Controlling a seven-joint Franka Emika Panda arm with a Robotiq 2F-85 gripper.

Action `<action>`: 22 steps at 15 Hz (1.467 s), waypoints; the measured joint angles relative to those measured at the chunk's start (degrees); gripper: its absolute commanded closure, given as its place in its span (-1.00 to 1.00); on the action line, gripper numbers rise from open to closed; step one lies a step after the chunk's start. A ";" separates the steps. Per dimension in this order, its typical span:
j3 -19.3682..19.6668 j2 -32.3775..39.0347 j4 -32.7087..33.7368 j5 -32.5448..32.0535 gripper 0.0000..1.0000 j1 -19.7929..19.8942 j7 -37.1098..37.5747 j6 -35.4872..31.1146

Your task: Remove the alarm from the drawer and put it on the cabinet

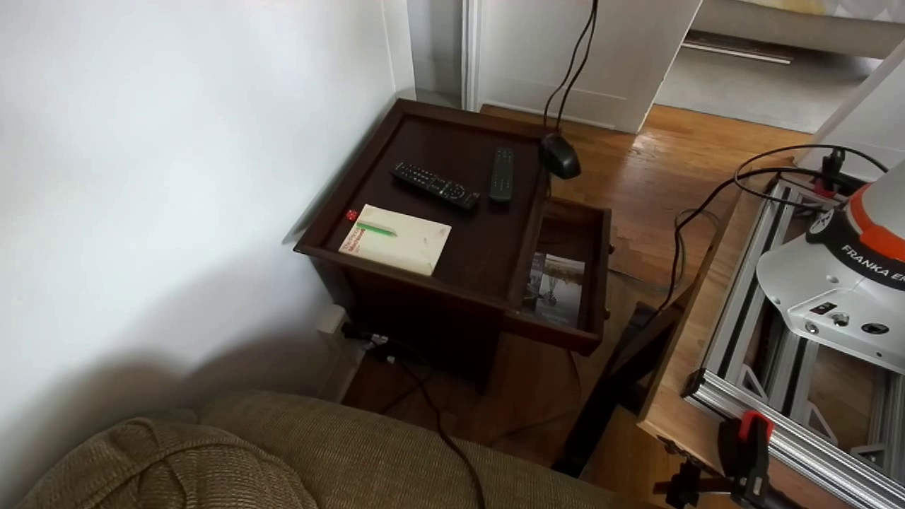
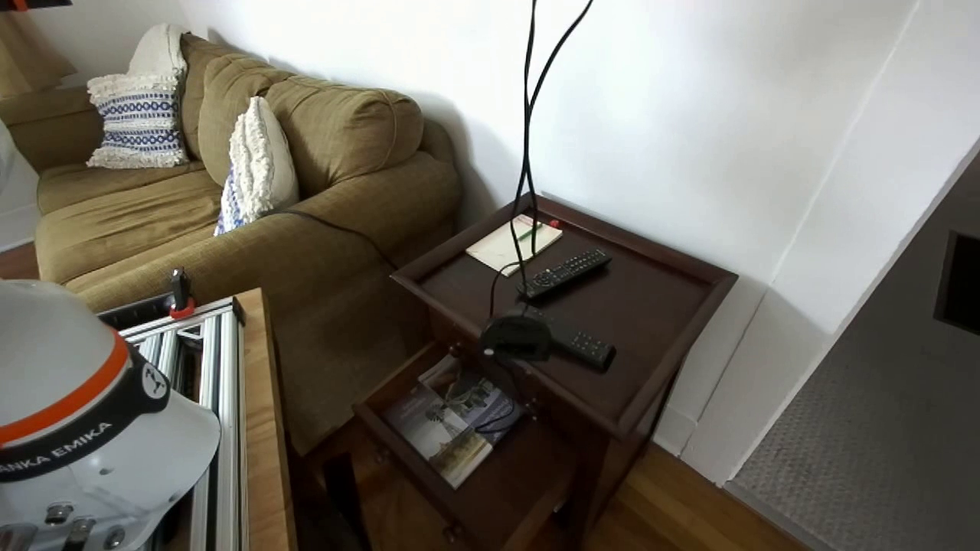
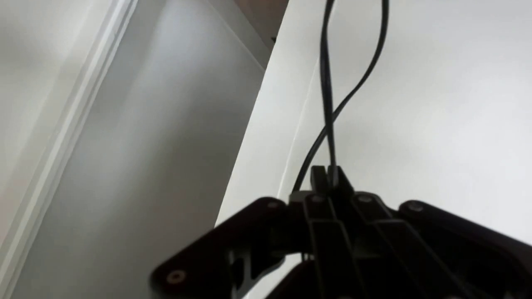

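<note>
- In an exterior view, the small black, round-edged alarm (image 1: pixel 561 157) hangs from a doubled black cord (image 1: pixel 593 10) that runs up out of my sight. It dangles at the raised rim of the low, square, dark reddish-brown wooden cabinet (image 1: pixel 456 145); whether it touches that rim I cannot tell.
- On the cabinet's flat top I see a long black, pale-buttoned remote (image 1: pixel 435 185) lying aslant near a second black remote (image 1: pixel 502 174), plus a cream paper booklet (image 1: pixel 406 247) with a slim green pen (image 1: pixel 379 229) across it. A tiny red object (image 1: pixel 351 214) sits just beside the booklet.
- The shallow, dark reddish-brown wooden drawer (image 1: pixel 598 276) stands pulled out, glossy picture booklets (image 1: pixel 562 286) lying inside.
- In an exterior view, the alarm (image 2: pixel 517 338) hangs across the cabinet's front edge and one end of the second remote, with the drawer lower down. An olive-brown fabric sofa (image 2: pixel 329 130) stands near the cabinet, and the robot's white, orange-banded base (image 2: pixel 53 398) is mounted over silver metal rails (image 2: pixel 227 383) on a pale wooden bench (image 2: pixel 264 428).
- In the wrist view, the black gripper (image 3: pixel 329 178) has its jaws pressed together, pinching the cord at the tips; the strands cross just above, against a white wall (image 3: pixel 436 104).
</note>
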State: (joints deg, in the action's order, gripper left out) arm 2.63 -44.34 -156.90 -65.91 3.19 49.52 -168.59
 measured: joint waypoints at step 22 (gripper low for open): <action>-2.19 -8.05 -0.73 -2.76 0.97 -3.97 5.53 -3.63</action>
State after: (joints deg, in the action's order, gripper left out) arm 0.44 -52.39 -157.63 -68.68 -0.77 55.05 -172.22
